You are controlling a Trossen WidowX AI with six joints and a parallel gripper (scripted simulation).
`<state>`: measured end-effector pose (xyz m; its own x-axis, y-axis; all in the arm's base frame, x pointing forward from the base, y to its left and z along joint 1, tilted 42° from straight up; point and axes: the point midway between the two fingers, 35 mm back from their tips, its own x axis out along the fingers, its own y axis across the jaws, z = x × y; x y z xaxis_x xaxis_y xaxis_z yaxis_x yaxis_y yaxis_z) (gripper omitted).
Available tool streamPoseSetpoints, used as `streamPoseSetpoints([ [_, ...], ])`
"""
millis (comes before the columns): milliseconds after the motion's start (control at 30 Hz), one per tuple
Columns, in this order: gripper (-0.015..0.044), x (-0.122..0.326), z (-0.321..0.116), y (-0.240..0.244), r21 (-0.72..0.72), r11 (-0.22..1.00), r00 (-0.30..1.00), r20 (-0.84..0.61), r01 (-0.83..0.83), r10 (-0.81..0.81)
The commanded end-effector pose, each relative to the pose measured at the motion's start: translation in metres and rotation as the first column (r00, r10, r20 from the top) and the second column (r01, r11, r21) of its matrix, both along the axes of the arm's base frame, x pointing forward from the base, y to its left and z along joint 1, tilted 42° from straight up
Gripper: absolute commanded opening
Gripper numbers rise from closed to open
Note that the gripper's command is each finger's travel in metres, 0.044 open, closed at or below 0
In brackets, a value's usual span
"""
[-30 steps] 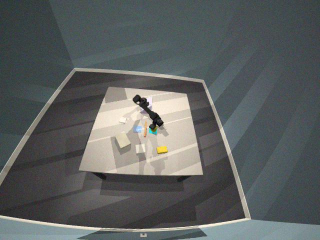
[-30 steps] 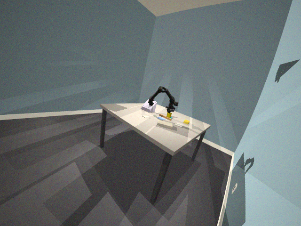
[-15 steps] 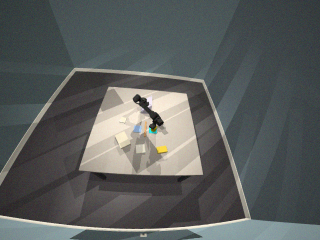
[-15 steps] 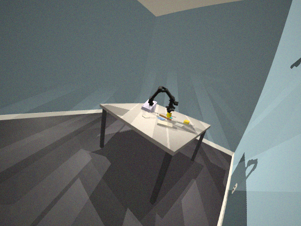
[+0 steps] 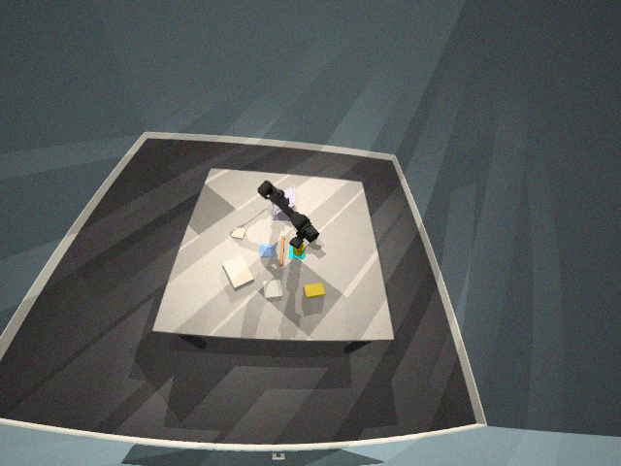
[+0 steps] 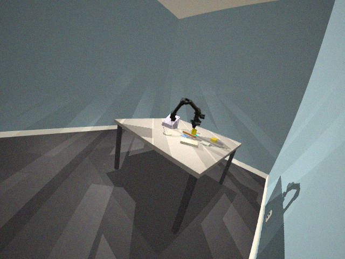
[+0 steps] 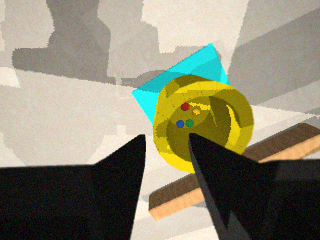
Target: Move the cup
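The yellow cup (image 5: pixel 299 249) (image 6: pixel 193 131) (image 7: pixel 242 131) stands upright on the cyan pad (image 5: pixel 292 256) (image 7: pixel 206 60). Several marbles lie inside it: a red marble (image 7: pixel 185 107), an orange marble (image 7: pixel 196 111), a blue marble (image 7: pixel 180 124) and a green marble (image 7: pixel 190 123). My gripper (image 5: pixel 297 245) (image 6: pixel 193 128) (image 7: pixel 167 139) is partly open at the cup's rim, with one finger over the cup's mouth and the other outside its wall. The fingers stand apart with the near wall loosely between them. The blue pad (image 5: pixel 267 249) (image 6: pixel 184 135) is bare.
A wooden bar (image 5: pixel 281 251) (image 6: pixel 189 134) (image 7: pixel 172 201) lies between the two pads, close to the cup. A cream box (image 5: pixel 238 272) (image 6: pixel 189 142), a pale flat square (image 5: pixel 273 288) and a yellow block (image 5: pixel 314 290) (image 6: pixel 213 139) lie farther off. A lilac box (image 6: pixel 170 124) stands by the arm's base.
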<state>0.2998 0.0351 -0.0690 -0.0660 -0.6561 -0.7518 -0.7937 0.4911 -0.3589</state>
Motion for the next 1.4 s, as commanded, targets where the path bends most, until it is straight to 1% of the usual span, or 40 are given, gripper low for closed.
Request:
streamPoseSetpoints([
  [0,0.0147,0.001,0.008,0.008,0.005,1.0,1.0,0.006,0.001,-0.001],
  [233,0.0147,0.0,0.014,0.011,0.005,1.0,1.0,0.006,0.001,-0.001],
  [600,0.0435,0.0,0.014,0.011,0.001,1.0,1.0,0.002,-0.003,0.003],
  [1067,0.044,0.004,0.058,0.048,0.007,1.0,1.0,0.005,0.0,0.0],
  [1367,0.044,0.004,0.057,0.046,0.003,1.0,1.0,0.003,-0.005,0.005],
])
